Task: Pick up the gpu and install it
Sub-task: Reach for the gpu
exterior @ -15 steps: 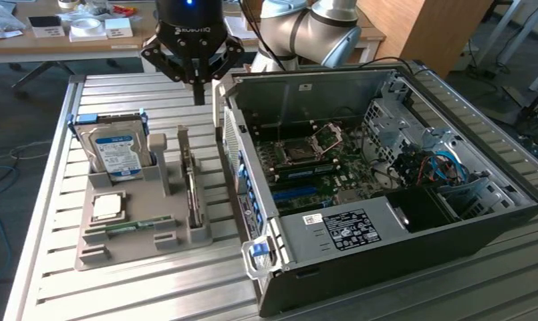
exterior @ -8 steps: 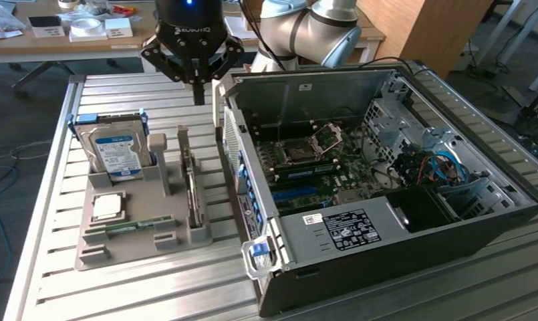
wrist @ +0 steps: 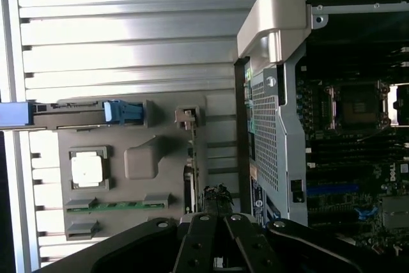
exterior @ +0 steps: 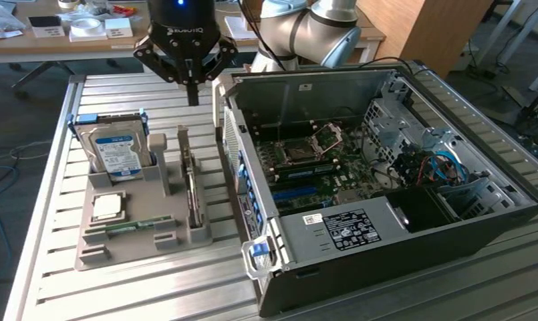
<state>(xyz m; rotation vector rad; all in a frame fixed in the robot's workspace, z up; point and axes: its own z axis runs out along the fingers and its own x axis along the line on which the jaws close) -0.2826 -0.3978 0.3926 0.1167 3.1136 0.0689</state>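
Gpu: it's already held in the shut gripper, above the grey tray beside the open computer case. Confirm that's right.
Not right. The exterior view shows the gpu standing on edge in the grey tray, not held. The gripper is shut and empty, above the tray beside the open computer case.

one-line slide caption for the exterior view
Shut, empty gripper hovers over the gpu, which stands edge-on in the grey holder beside the open computer case.
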